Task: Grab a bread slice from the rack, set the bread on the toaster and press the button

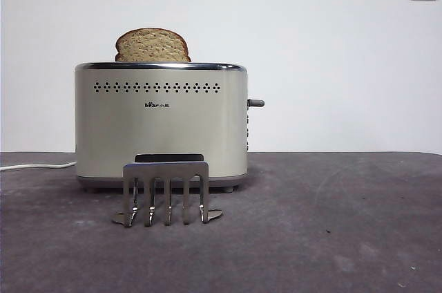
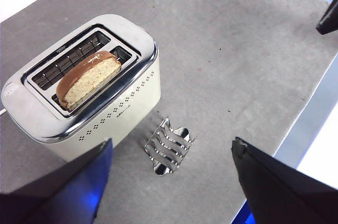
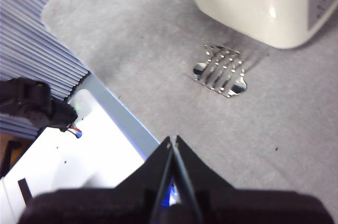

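The slice of bread [image 1: 152,45] stands upright in the nearer slot of the toaster [image 1: 160,127], its domed top rising above the chrome rim. A small dark logo on the toaster's near face is too small to read. The rack [image 1: 166,193] stands bare on the grey worktop [image 1: 331,231], just in front of the toaster. The left gripper [image 2: 171,182] hangs high over the worktop, jaws spread wide and holding nothing. The right gripper [image 3: 173,147] is raised near the worktop's edge, jaws pressed together and empty.
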